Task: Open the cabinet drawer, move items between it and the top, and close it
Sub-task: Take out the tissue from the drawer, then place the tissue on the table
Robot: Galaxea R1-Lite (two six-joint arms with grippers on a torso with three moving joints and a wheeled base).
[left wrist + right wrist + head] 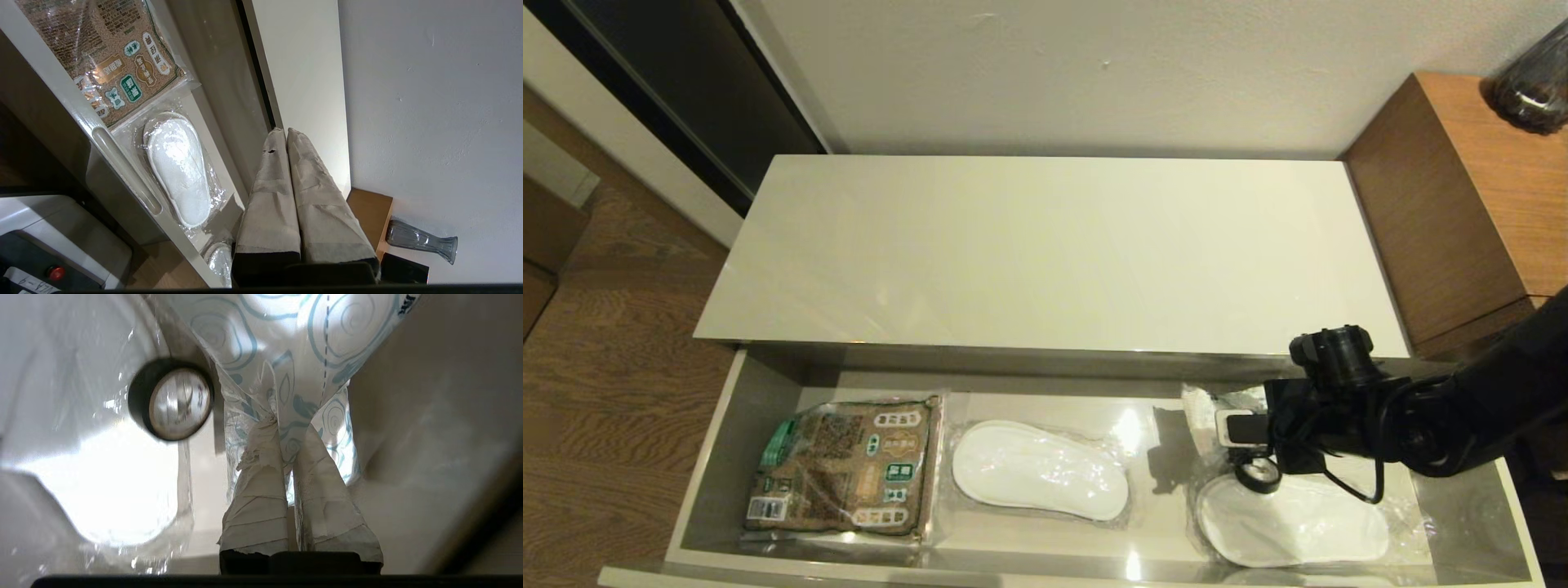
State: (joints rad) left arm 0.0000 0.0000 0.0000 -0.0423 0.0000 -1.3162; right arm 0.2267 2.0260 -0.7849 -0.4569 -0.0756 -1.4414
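Observation:
The cabinet drawer (709, 457) stands pulled out below the bare cream-white top (1045, 253). My right gripper (1240, 430) reaches into the drawer's right end and is shut on the white packet with blue-green print (294, 343), pinching a fold of it (288, 426). In the head view the packet (1199, 407) lies by the drawer's back wall. The black tape roll (1258, 476) (170, 399) sits just beside the gripper, on a bagged slipper. My left gripper (285, 131) is shut and empty, parked off the drawer's front, outside the head view.
In the drawer lie a brown-and-green printed packet (845, 465) at the left, a bagged white slipper (1037, 469) in the middle and another (1298, 523) at the right. A taller brown wooden unit (1462, 204) with a glass vase (1535, 82) stands to the right.

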